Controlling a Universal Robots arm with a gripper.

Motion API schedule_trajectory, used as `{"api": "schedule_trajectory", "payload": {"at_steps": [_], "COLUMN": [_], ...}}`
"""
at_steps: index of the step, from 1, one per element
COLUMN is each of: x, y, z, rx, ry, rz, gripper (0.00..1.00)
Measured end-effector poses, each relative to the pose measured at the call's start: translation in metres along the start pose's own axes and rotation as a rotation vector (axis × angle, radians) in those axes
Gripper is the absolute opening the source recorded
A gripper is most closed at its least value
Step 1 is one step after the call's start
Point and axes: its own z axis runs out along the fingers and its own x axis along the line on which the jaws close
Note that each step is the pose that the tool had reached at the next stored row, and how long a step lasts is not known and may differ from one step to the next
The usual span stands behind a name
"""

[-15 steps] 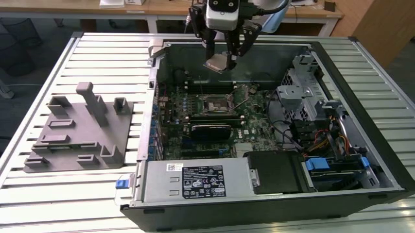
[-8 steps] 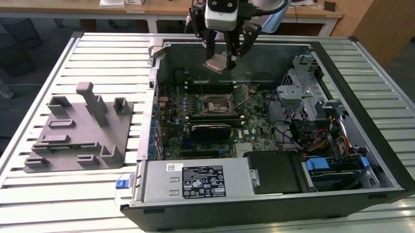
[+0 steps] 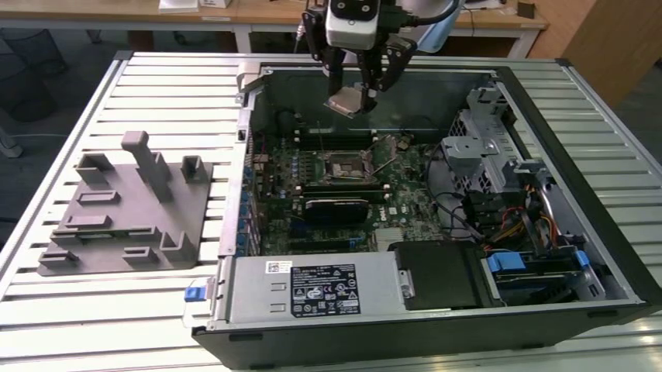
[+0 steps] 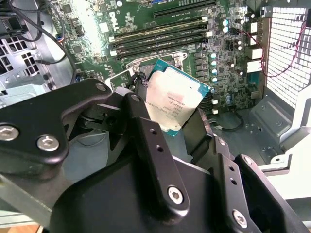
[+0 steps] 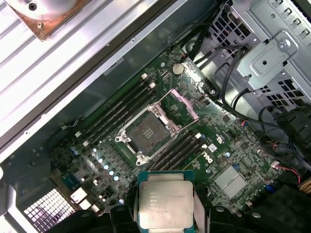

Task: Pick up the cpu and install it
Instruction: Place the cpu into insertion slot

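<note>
My gripper (image 3: 352, 101) is shut on the cpu (image 3: 348, 101), a flat square chip with a shiny silver top. It hangs tilted in the air above the far part of the open computer case. In both wrist views the cpu (image 4: 172, 101) (image 5: 165, 204) sits clamped between the two black fingers (image 4: 141, 121). The black motherboard socket (image 3: 346, 164) with its metal frame lies open below and nearer to the camera than the chip. The socket (image 5: 147, 134) shows bare, with its lid flap (image 5: 179, 104) raised beside it.
The open computer case (image 3: 559, 116) lies on a slatted metal table (image 3: 155, 77). A grey fixture block (image 3: 124, 209) with upright posts stands at the exterior view's left. Memory slots (image 5: 114, 114) flank the socket. A drive cage (image 3: 486, 147) and cables (image 3: 517, 225) crowd the exterior view's right.
</note>
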Motion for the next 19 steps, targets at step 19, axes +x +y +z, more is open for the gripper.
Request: {"api": "schedule_trajectory", "payload": {"at_steps": [19], "x": [0.0], "y": [0.0], "z": [0.0019], "rx": [0.0023], "ry": [-0.0007], "rz": [0.085], "gripper": [0.54]}}
